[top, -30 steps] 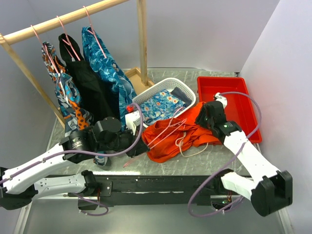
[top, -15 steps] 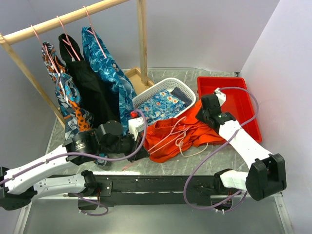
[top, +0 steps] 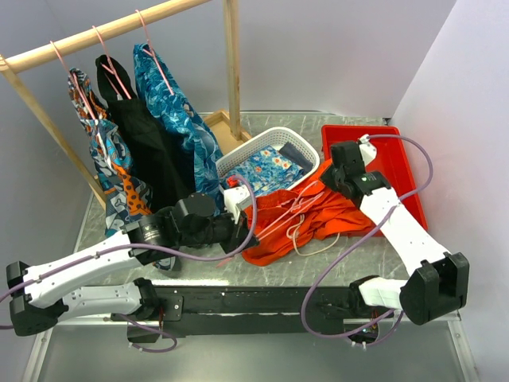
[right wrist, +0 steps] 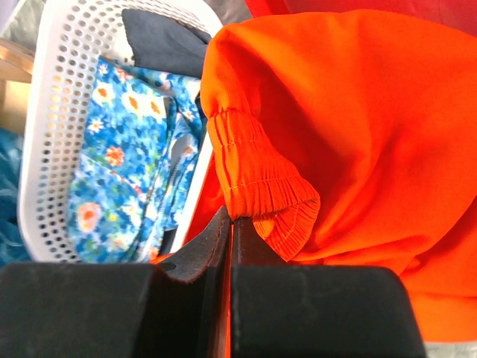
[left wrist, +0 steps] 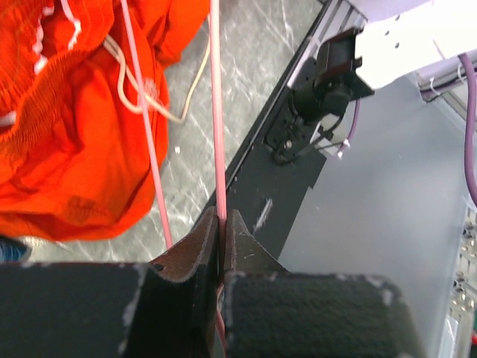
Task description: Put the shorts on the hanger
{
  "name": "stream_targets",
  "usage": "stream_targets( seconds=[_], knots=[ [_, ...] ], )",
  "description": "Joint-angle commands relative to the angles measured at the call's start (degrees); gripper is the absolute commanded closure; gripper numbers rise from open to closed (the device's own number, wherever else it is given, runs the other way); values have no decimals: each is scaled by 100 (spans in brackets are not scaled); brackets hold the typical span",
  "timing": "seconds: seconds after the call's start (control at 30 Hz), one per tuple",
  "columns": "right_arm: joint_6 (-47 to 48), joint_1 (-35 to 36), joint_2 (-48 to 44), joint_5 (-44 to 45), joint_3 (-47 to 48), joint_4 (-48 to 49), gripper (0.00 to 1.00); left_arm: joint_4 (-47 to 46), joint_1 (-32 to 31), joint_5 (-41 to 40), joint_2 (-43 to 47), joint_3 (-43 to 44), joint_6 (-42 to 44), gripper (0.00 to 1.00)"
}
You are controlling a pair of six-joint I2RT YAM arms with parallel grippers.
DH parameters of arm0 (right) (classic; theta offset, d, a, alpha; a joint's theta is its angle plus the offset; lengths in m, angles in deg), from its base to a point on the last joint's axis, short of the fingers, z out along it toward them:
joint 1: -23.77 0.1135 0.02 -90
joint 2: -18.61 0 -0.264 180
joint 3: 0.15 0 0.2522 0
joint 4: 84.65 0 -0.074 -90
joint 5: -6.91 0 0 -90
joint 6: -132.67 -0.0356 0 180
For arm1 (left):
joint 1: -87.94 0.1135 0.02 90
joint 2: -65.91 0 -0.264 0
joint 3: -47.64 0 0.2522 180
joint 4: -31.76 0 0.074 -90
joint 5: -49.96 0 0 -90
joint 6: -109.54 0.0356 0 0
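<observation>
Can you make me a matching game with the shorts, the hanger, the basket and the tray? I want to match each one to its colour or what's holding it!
Things:
1. shorts
2. hanger
3. basket
4. tray

Matches:
a. white, full of little holes
b. pink, pinched in the left tool
c. red, on the right side of the table
d. orange, pinched in the right tool

Pairs: 1-d, 2-b, 3-a, 4-c
</observation>
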Motion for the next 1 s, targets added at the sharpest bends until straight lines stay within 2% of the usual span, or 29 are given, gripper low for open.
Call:
stream_targets(
  seconds=[0.0,0.5,0.7,0.8,0.97],
  knots=[
    [-426,-27,-218,161,479,-411,100,-673,-35,-137,-92,-4,241,99],
    [-558,-18,-517,65,628,-824,100,-1279,-35,-673,-479,-135,329,99],
    [-506,-9,-684,-111,435,-754,100,-2271,-35,-919,-637,-512,259,99],
    [-445,0,-754,-164,391,-807,100,-2931,-35,-1314,-646,-811,311,99],
    [-339,-9,-877,-146,426,-895,100,-3038,-140,-1771,-699,-882,451,99]
  ],
)
